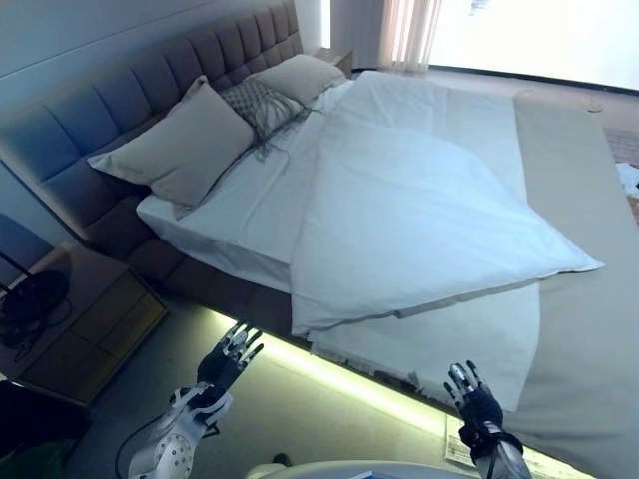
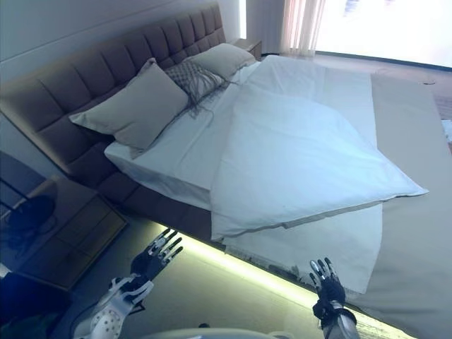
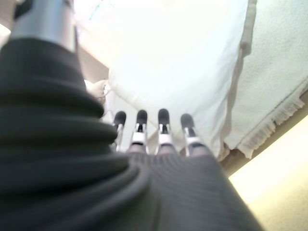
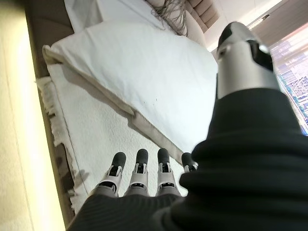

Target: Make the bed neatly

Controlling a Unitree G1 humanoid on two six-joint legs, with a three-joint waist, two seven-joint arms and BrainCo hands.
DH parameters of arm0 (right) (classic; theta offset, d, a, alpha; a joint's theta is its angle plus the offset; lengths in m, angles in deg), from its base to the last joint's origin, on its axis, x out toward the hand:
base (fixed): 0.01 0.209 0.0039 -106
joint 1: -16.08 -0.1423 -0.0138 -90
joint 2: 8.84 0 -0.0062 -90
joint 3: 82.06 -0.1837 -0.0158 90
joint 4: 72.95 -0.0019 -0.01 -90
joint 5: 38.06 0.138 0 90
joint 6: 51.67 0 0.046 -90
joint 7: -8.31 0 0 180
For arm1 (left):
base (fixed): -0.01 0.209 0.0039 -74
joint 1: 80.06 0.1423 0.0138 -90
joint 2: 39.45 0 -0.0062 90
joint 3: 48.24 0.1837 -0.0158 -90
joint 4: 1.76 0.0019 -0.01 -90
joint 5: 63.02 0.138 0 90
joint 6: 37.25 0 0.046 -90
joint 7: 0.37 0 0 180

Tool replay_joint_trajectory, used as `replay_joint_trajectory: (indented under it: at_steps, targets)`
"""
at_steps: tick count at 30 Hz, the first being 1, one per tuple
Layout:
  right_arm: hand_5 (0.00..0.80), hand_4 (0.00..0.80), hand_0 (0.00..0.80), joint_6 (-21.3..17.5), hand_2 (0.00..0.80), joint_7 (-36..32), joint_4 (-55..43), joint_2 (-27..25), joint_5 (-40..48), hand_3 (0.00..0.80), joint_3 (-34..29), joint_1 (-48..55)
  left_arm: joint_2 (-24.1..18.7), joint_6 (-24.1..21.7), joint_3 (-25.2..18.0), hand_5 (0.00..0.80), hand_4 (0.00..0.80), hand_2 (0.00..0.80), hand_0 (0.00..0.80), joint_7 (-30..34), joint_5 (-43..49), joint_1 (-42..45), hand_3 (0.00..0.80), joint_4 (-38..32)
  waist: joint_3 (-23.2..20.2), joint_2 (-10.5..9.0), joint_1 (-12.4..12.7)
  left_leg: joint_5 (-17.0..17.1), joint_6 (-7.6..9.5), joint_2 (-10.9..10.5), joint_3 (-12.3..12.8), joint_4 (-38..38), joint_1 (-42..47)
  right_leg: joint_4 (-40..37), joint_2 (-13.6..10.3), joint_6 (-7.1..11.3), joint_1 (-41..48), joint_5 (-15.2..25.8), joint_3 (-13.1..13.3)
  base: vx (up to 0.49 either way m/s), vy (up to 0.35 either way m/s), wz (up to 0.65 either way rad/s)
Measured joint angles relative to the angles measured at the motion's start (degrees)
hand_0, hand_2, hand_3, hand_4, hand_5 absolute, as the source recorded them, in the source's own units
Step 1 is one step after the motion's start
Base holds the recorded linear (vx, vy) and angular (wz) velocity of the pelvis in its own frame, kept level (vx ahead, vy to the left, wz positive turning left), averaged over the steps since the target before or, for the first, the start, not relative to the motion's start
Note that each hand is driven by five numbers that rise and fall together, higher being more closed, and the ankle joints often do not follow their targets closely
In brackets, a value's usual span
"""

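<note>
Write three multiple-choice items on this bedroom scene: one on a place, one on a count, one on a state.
1. Where does the nightstand stand?
A. beside the headboard
B. on the duvet
C. by the window

2. How many pillows lean at the headboard?
A. one
B. three
C. five

3. How are the robot's hands?
A. both open, off the bed
B. both clutching the duvet
C. one holding a pillow

Key: 1 A, it sits on the floor by the headboard end. 2 B, two plain pillows flank a patterned pillow. 3 A, the left hand and right hand spread straight fingers short of the white duvet.

Left robot hand (image 1: 226, 361) raised, fingers spread, right robot hand (image 1: 475, 401) likewise
</note>
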Motion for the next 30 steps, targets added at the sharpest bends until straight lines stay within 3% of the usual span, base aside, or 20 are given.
replay_joint_trajectory:
  at_steps: [6, 17, 30]
  targets:
    - [0.0, 0.0, 0.0, 0.0, 0.0, 0.66, -0.01, 0.2, 0.3, 0.0, 0.2, -1.28, -0.04, 0.0, 0.95, 0.0, 0.0, 0.0, 0.0, -2.04, 0.06, -1.48, 0.0, 0.19, -0.78, -1.52, 0.02, 0.49, -0.28, -0.01, 0.02, -0.72, 0.58, -2.06, 0.41, -0.09, 1.35, 0.57, -0.53, -0.009, -0.047, 0.01]
    - [0.0, 0.0, 0.0, 0.2, 0.0, 1.54, -0.01, 0.25, 0.22, 0.0, 0.6, -2.57, -0.02, -0.2, 1.18, 0.0, 0.0, 0.0, 0.0, -2.12, 1.35, -2.22, 0.0, 0.15, -0.92, -1.64, 0.15, 0.18, -0.82, 1.38, 0.97, -0.75, 0.98, -4.49, 1.6, -0.76, 2.52, 1.87, -0.53, 0.031, -0.058, -0.02]
    - [0.0, 0.0, 0.0, 0.59, 0.0, 0.41, -0.05, 0.36, 0.1, 0.0, 2.2, -1.15, 0.24, -0.39, 0.85, 0.0, 0.0, 0.0, 0.0, -1.31, 1.24, -1.59, 0.0, 0.16, -0.75, -1.7, 0.08, 0.2, -0.84, 0.66, 1.02, -0.79, -0.42, -5.99, 1.22, -0.54, 2.0, 2.59, -1.0, -0.002, 0.058, 0.0]
